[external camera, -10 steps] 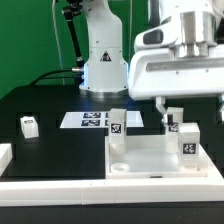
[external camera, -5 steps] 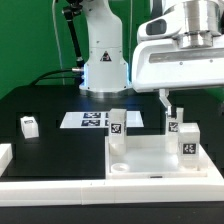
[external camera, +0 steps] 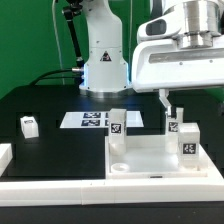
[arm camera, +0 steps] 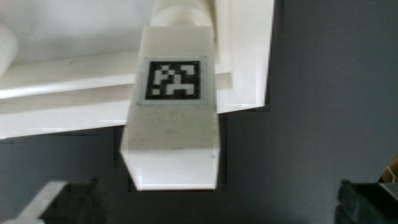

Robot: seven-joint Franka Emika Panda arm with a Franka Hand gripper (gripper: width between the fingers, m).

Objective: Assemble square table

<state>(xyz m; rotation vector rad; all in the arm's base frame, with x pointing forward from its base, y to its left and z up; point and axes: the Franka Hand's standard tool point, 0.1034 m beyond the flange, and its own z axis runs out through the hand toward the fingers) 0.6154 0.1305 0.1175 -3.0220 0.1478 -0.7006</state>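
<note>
marker board (external camera: 88, 120) flat on black table (external camera: 55, 152), green backdrop (external camera: 28, 40)

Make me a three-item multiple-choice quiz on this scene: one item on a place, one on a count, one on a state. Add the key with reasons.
1. Where is the lone leg that stands off the tabletop?
A. On the black table, to the exterior view's left of the marker board
B. On the marker board
C. On the robot's base

2. How many tagged legs show in the exterior view?
A. Two
B. Four
C. Six

3. How do the fingers stand?
A. Shut on a leg
B. Open
C. Shut on nothing

Key:
1 A: it sits alone on the black surface, apart from the board.
2 B: three stand upright at the tabletop, plus the lone one.
3 B: the wrist view shows them wide apart, clear of the leg between them.
</note>
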